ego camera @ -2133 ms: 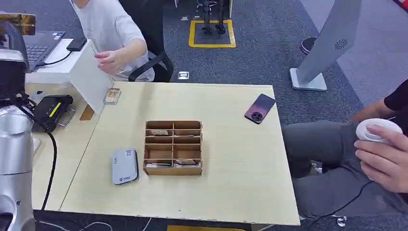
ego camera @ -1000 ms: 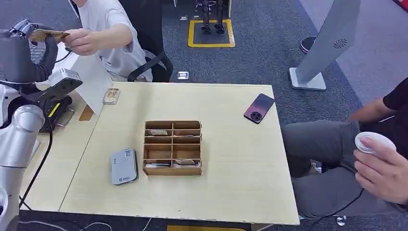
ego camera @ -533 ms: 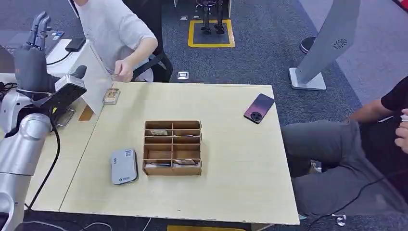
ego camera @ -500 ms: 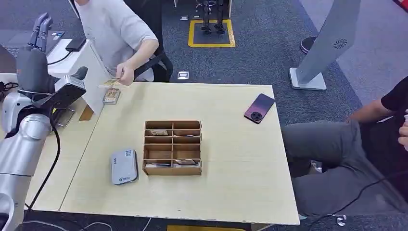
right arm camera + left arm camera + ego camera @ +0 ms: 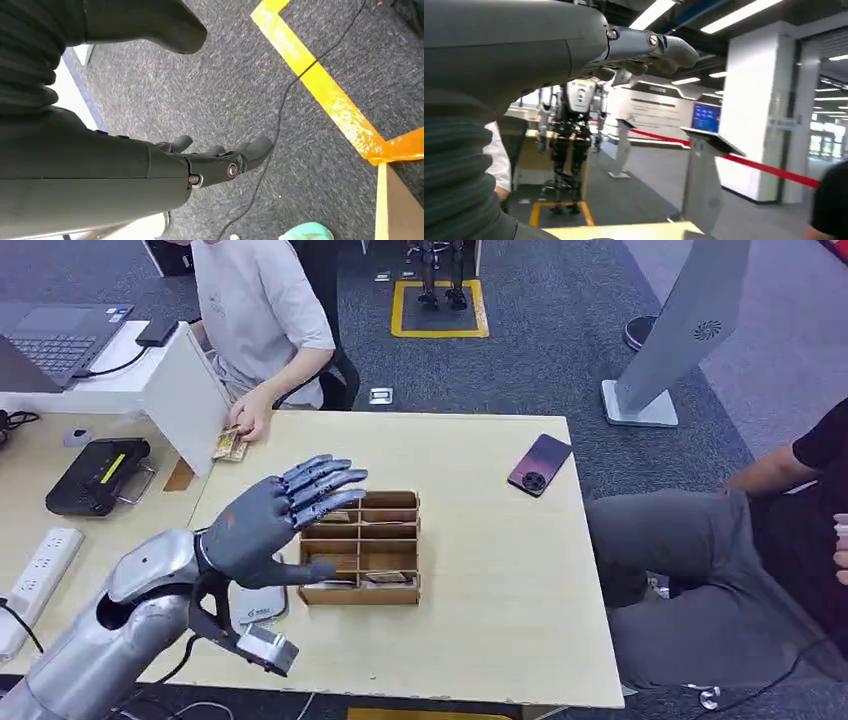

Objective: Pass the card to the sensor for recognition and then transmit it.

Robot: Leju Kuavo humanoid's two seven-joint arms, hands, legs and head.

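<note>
Above the wooden card box on the worktop, the left hand hovers, fingers spread and empty, apparently positioned to pick a card.

A pale wooden worktop fills the middle of the frame. Near its centre stands a brown divided box, and just left of it lies a grey card reader, partly covered. A dark phone lies toward the upper right corner. At the upper left corner a small stack of cards rests under a person's hand. A second worktop adjoining on the left carries a black device and a white power strip.
</note>
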